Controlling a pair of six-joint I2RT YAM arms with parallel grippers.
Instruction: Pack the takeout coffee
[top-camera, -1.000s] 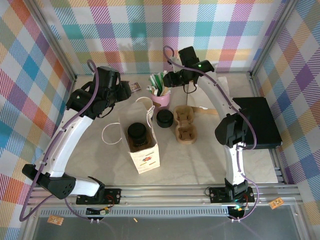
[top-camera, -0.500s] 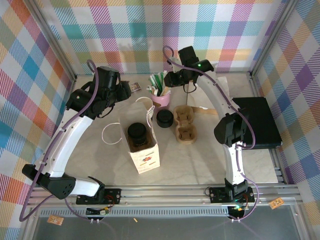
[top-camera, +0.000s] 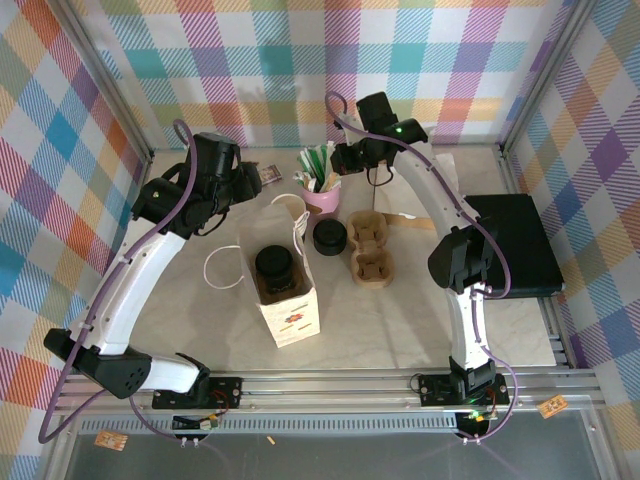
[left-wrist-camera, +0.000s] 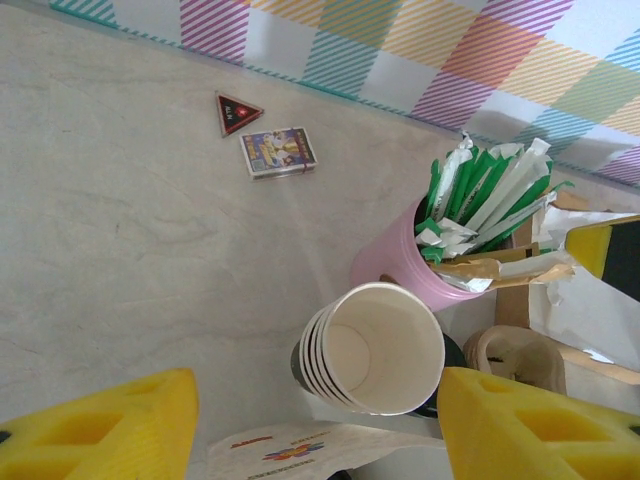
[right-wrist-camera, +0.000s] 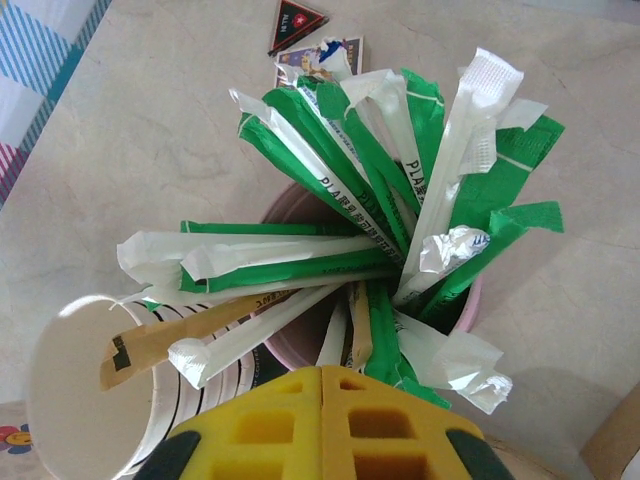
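— Plaid walls, pale table (top-camera: 420, 320); where is the coffee (top-camera: 280, 266)?
— Upright inside the open paper bag (top-camera: 293, 318), black lid up, mid-table.
— And the 2 grippers?
— Left gripper (left-wrist-camera: 315, 410) spread wide over the stack of cups (left-wrist-camera: 350, 350), holding nothing; right gripper (right-wrist-camera: 322, 405) closed, fingers pressed together, nothing seen between them, above the pink cup (left-wrist-camera: 390, 262) of straws (right-wrist-camera: 350, 150).

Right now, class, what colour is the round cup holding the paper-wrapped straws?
The round cup is pink, seen best in the left wrist view.
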